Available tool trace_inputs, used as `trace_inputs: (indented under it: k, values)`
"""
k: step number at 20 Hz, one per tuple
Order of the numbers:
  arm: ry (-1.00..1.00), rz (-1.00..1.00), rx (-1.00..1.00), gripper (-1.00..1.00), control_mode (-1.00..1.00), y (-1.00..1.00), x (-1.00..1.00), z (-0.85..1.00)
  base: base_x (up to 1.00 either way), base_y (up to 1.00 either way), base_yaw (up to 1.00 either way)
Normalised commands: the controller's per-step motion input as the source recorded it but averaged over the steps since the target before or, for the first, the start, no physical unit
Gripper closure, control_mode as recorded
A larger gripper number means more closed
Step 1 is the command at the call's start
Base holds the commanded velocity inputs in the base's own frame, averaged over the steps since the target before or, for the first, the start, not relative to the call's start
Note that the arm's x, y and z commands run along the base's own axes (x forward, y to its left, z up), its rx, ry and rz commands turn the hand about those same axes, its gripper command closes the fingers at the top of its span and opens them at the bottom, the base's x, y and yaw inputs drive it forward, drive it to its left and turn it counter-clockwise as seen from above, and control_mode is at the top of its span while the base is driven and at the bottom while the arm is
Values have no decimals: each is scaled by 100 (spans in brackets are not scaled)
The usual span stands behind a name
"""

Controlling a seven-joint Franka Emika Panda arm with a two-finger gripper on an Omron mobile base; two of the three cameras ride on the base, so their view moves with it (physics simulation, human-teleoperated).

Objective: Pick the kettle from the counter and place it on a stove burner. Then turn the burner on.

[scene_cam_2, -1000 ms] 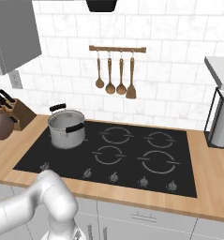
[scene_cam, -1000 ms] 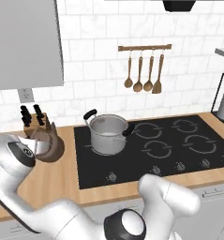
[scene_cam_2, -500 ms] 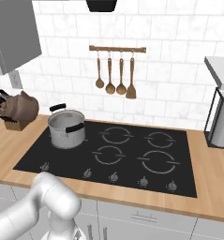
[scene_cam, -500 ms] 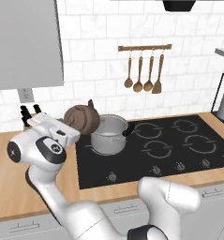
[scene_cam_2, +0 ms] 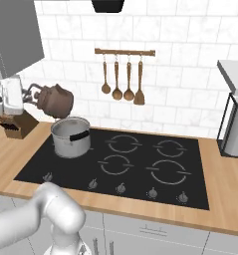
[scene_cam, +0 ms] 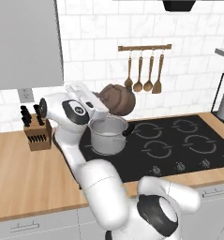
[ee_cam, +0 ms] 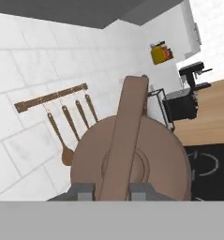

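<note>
Kettle [scene_cam: 117, 99] hangs tilted above steel pot [scene_cam: 108, 135], fingers [ee_cam: 85, 191] pinching its handle. We shd carry it past pot w/ clearance, level it, lower onto free burner [scene_cam: 156, 149].

Your arm rises from the base, bends back at a white elbow, then reaches forward — its wrist sits level with the kettle [scene_cam: 117, 99], just to that kettle's left in the left base view. Your gripper [ee_cam: 112, 191] points sideways at the kettle, not downward. Its two fingers [ee_cam: 82, 191] are closed on the kettle's arched handle — one on each side, the jaws drawn narrow around the strap.
</note>
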Motion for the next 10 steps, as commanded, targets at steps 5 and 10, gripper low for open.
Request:
trace_inputs:
  k: [5,10]
  values:
    - [3,-18,18,100,-100,-100,57,3,0,0,0]
    - [0,-9,19,100,-100,-100,49,0,0,0,0]
